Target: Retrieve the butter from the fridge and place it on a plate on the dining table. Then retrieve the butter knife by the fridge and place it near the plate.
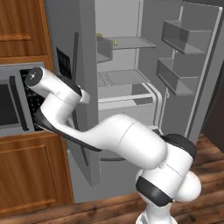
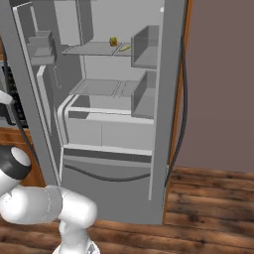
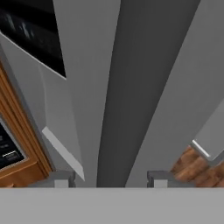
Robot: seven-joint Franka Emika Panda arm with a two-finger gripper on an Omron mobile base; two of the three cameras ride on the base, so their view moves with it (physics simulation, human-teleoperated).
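Fridge (image 2: 168,74) doors open, butter (image 2: 124,48) on upper shelf (right base view), end effector (image 3: 109,178) parted — straddling dark door handle (image 3: 131,87), not clamped.

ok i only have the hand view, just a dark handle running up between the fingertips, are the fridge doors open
observer: yes, in the base views both doors of the fridge stand wide open and the shelves show.
operator: any butter in there
observer: yes, the butter lies on the upper shelf, close to a small yellow item.
operator: and where's the arm
observer: the arm reaches left across the front of the fridge to the left door, next to the microwave.
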